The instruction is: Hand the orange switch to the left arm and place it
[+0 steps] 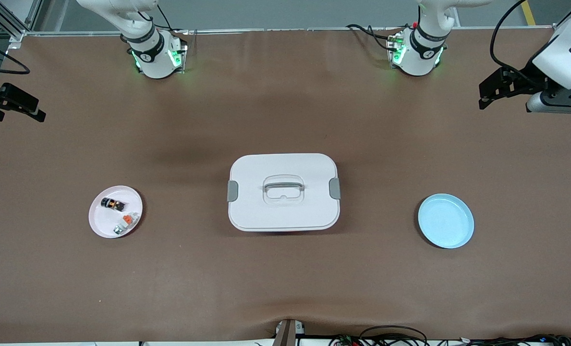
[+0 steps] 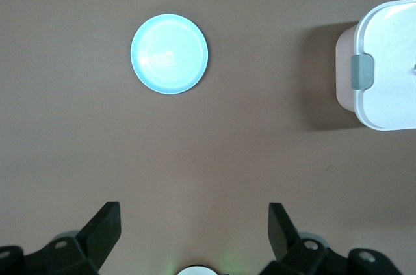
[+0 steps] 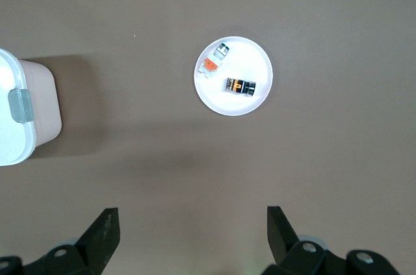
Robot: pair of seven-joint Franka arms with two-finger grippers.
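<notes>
The orange switch (image 1: 112, 203), a small whitish part with an orange middle, lies on a small white plate (image 1: 103, 222) toward the right arm's end of the table. It also shows in the right wrist view (image 3: 240, 86), on the plate (image 3: 250, 57). The white box (image 1: 283, 191) with grey latches stands at the table's middle. My right gripper (image 1: 23, 113) is open and empty, high over the table's edge at the right arm's end, and in its wrist view (image 3: 192, 220) nothing is between the fingers. My left gripper (image 1: 483, 98) is open and empty over the left arm's end, its wrist view (image 2: 194, 216) showing only bare table between the fingers.
A tiny black cylinder with an orange mark (image 1: 126, 223) lies on the same plate, farther from the front camera than the switch. An empty light-blue plate (image 1: 446, 220) sits toward the left arm's end and shows in the left wrist view (image 2: 169, 53). Brown mat covers the table.
</notes>
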